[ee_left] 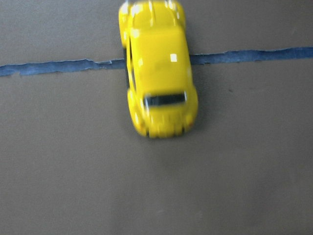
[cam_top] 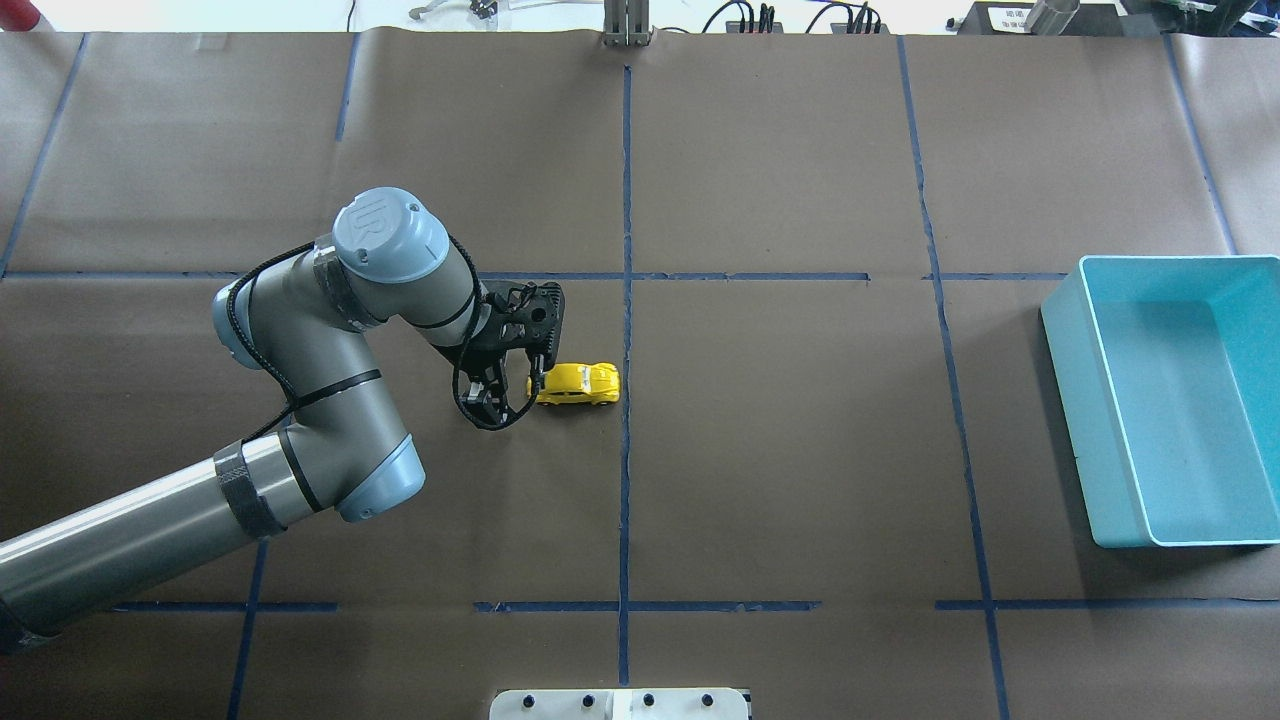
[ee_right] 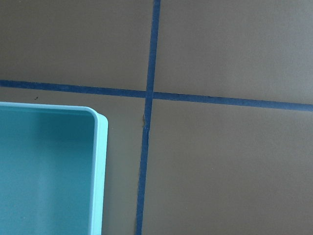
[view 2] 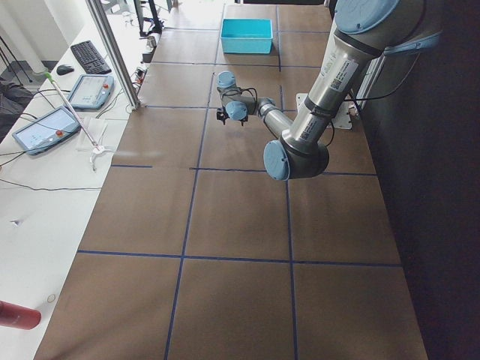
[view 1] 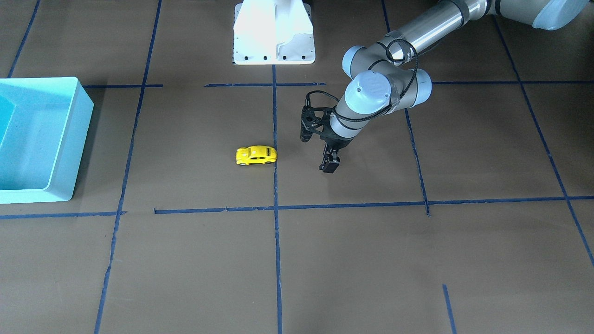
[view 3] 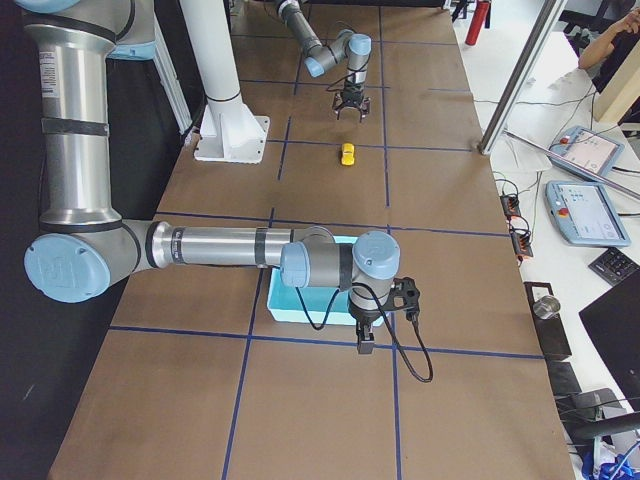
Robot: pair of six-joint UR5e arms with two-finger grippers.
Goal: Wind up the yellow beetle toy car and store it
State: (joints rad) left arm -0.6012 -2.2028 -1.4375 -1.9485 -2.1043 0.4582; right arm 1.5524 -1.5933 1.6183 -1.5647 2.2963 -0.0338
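The yellow beetle toy car (cam_top: 575,383) sits on its wheels on the brown paper (cam_top: 780,450), one end over the central blue tape line (cam_top: 626,480), with bare paper all round. In the overhead view the left gripper (cam_top: 487,402) hangs just beside it at 9 o'clock, jaws parted and empty. The light blue bin (cam_top: 1095,420) stands well apart at 3 o'clock, and the right gripper (view 3: 362,342) is at the bin's edge; I cannot tell how its jaws stand.

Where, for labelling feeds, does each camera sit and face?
Front-facing: across table, facing robot; left arm, left end effector near yellow car.
Overhead: behind robot, forward-down; left arm.
Left exterior: table's left end; left arm near.
Right exterior: right end; right arm near.
Left wrist: above car; no body.
Right wrist: above bin corner; no body.
Front-facing and overhead share car, bin.
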